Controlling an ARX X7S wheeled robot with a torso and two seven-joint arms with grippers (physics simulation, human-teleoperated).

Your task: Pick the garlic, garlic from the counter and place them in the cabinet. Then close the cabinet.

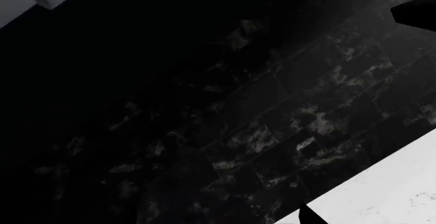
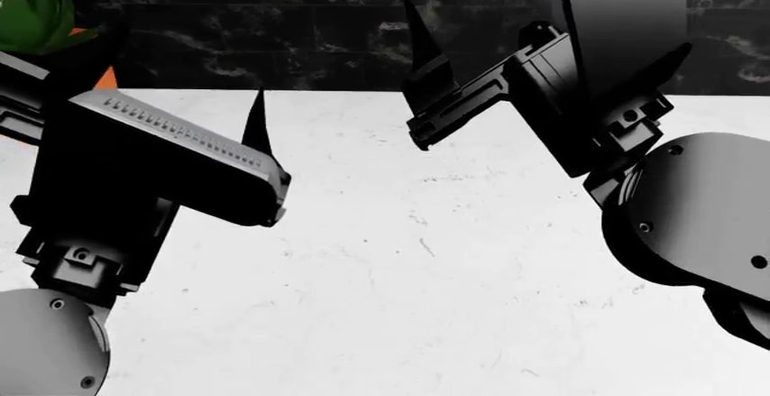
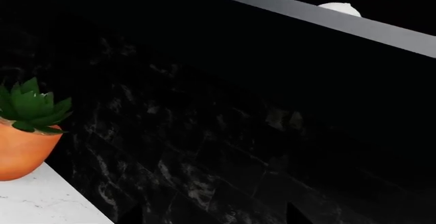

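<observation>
While neither garlic shows on the bench (image 2: 421, 261), a white bulb (image 3: 339, 8) sits on a ledge (image 3: 307, 12) up ahead of the right tool (image 2: 416, 85); can't tell either tool's state.

We see both arms raised over the desk (image 2: 421, 261), reaching toward its back edge. Our left gripper (image 2: 256, 125) shows one thin dark fingertip pointing up; the jaws' gap is not visible. Our right gripper (image 2: 419, 49) also points upward, one pointed fingertip showing, its jaws unreadable. Both wrists tilt inward toward each other.
</observation>
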